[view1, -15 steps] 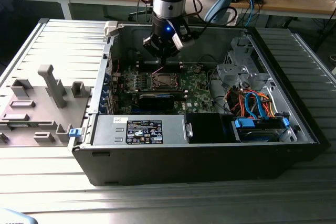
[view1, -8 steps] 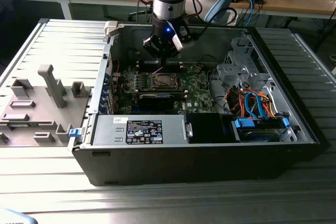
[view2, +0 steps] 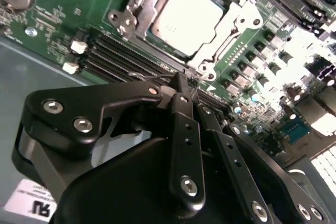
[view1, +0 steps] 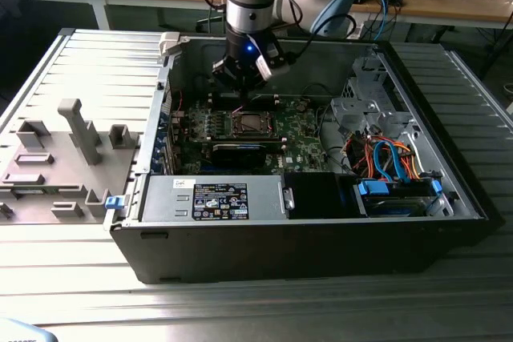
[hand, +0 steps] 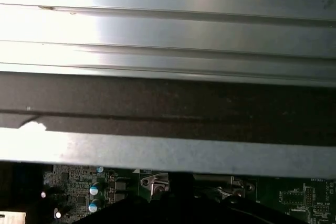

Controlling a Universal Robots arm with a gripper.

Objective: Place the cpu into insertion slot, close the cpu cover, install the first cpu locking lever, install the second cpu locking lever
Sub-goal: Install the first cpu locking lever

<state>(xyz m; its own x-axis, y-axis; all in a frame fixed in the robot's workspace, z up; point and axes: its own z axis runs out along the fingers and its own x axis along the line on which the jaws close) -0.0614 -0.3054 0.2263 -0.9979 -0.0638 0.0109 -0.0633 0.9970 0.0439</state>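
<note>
- The gripper (view2: 181, 85) hangs just above the green board (view2: 63, 19), its black fingers (view2: 181, 129) drawn together to a closed tip with nothing between them, as far as the second wrist view lets anyone see. In the exterior view the gripper (view1: 240, 78) sits over the far edge of the board, inside the open computer case (view1: 321, 254).
- Right past the fingertips is the cpu (view2: 186, 17), lying flat in the insertion slot (view2: 231, 3) with its silvery top facing up. So the chip looks already seated.
- The cpu cover (view2: 131, 17) looks like it's down around the chip, framing it with its square window, but whether it's fully clamped is hard to call. The locking levers are too tangled with the metalwork to say if they're hooked.
- Handling guess: the chip is light, stiff and smooth, with a delicate underside, so it wants holding by its edges only, kept level. The cover is thin sheet metal, springy, best pushed at its free edge. The levers would be stiff wire needing a firm, sideways-then-down shove near the end.
- Further out in the exterior view: orange and blue cables (view1: 385, 158) on that view's right, a grey power supply box (view1: 212, 198) at the front, and a grey fixture tray (view1: 56, 158) on the left.
</note>
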